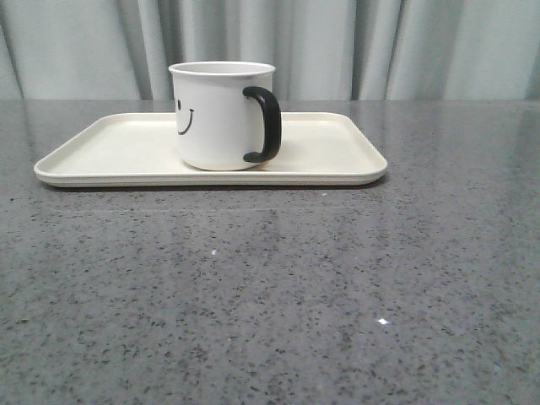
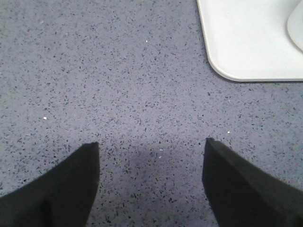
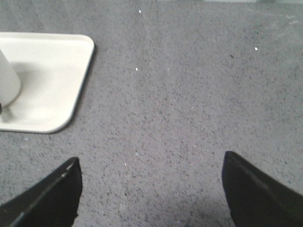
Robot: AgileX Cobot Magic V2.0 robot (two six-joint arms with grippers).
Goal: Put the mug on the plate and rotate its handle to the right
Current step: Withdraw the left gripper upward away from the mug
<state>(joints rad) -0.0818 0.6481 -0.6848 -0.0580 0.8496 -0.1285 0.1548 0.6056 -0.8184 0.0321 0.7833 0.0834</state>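
One mug [image 1: 221,118], one plate [image 1: 110,156], one bench [image 1: 270,287].
Mug upright mid-plate, handle [image 1: 266,124] rightward; left gripper [image 2: 150,165] and right gripper [image 3: 151,177] both spread, empty.

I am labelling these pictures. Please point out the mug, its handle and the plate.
mug [image 1: 215,118], front view, on its white side wall.
handle [image 1: 272,125], front view, on the black loop.
plate [image 1: 337,148], front view, on its bare floor right of the mug.
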